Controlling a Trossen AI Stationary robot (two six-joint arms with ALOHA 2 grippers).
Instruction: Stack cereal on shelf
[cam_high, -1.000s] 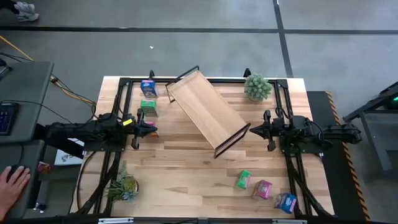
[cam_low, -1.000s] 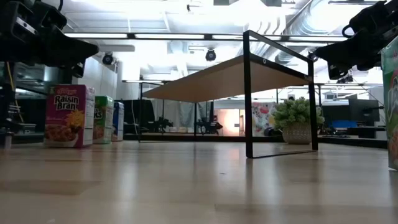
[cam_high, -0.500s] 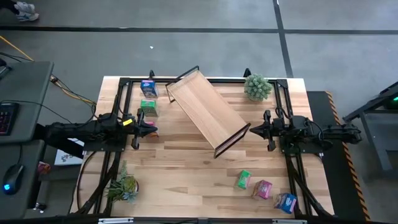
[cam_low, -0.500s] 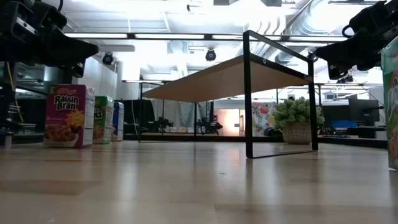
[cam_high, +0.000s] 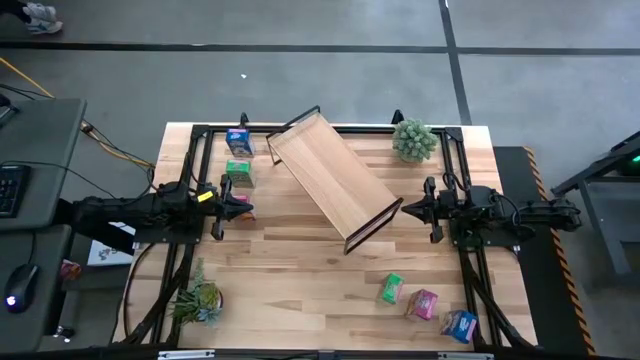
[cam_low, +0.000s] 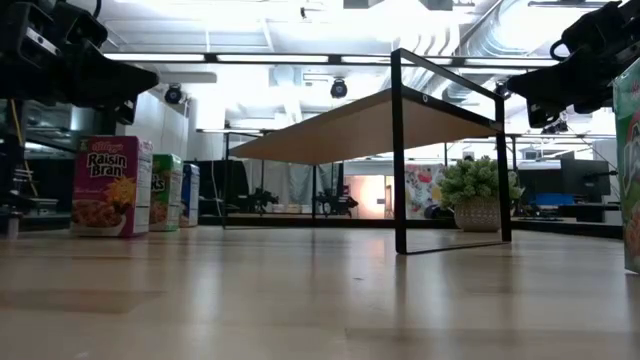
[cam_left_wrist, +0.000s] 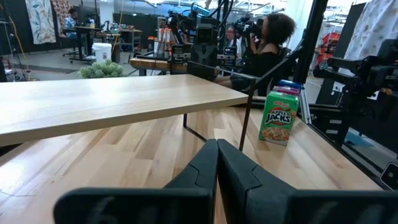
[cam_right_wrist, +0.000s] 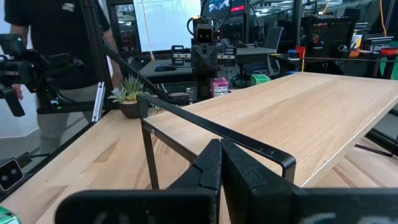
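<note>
The shelf (cam_high: 334, 178) is seen standing askew at the middle of the table (cam_high: 300, 275), running from far left to near right. Three cereal boxes are lined up near its far-left end: a blue box (cam_high: 239, 141), a green Apple Jacks box (cam_high: 238, 172) and a pink Raisin Bran box (cam_low: 111, 186) just beside the left gripper (cam_high: 243, 201). Three more are grouped at the near right: a green box (cam_high: 391, 289), a pink box (cam_high: 424, 304) and a blue box (cam_high: 459, 325). The left gripper is held with fingers pressed together, empty. The right gripper (cam_high: 407, 208), near the shelf's right end, is likewise closed on nothing
</note>
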